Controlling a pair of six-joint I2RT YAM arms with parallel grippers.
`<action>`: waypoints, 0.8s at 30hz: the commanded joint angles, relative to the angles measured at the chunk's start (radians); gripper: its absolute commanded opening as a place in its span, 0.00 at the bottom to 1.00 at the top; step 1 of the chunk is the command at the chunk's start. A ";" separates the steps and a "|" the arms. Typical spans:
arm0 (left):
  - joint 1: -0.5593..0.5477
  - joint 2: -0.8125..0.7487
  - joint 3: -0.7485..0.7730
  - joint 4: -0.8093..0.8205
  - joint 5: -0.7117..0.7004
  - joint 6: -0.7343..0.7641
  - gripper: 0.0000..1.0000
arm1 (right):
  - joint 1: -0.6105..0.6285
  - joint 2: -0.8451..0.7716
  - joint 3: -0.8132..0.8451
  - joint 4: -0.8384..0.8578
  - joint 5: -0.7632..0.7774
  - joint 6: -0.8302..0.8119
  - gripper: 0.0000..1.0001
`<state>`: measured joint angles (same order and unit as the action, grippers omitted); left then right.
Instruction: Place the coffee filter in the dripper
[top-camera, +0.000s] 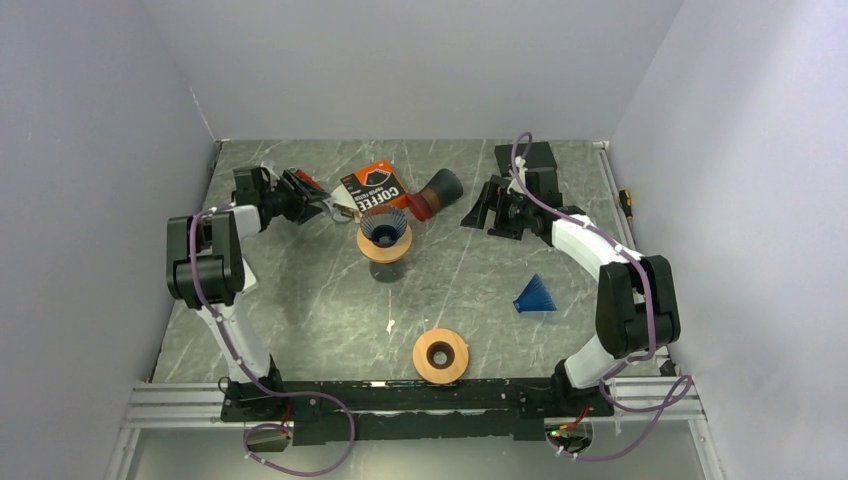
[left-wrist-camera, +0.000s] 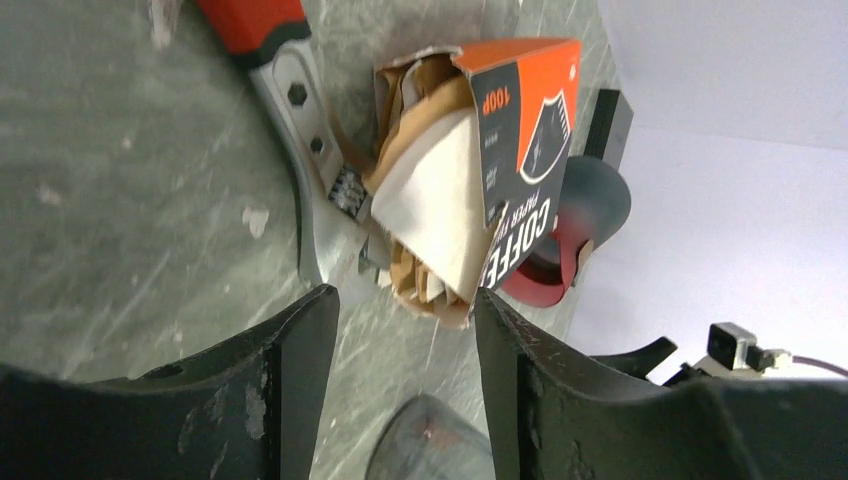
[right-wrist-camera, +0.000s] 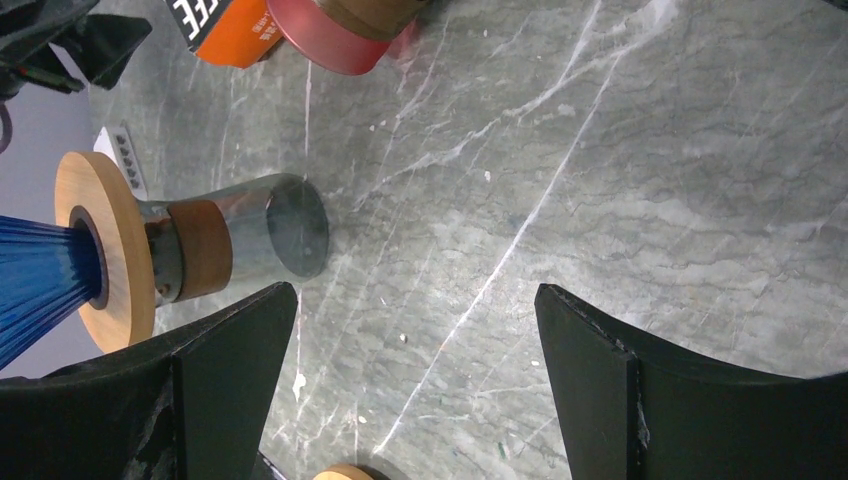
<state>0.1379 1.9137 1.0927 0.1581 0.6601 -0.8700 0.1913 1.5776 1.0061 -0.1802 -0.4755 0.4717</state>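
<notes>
Left gripper (left-wrist-camera: 405, 296), jaws parted and empty, faces the open filter box (left-wrist-camera: 520, 150) so we may draw a coffee filter (left-wrist-camera: 440, 205); right gripper (right-wrist-camera: 415, 292) jaws wide, empty.

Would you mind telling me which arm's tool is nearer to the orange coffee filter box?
Left. The left tool is right at the open end of the coffee filter box, jaws open; the right tool sits clearly farther off, on the opposite side.
</notes>
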 joint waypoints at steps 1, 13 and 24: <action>0.003 0.066 0.077 0.084 0.043 -0.045 0.57 | -0.003 -0.033 0.014 0.005 0.018 -0.021 0.95; -0.004 0.181 0.140 0.158 0.100 -0.103 0.39 | -0.003 -0.010 0.028 -0.001 0.021 -0.028 0.95; -0.011 0.150 0.110 0.172 0.082 -0.097 0.14 | -0.003 -0.003 0.026 0.003 0.010 -0.022 0.95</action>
<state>0.1314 2.0968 1.1961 0.2920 0.7292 -0.9745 0.1913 1.5784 1.0061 -0.1879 -0.4713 0.4625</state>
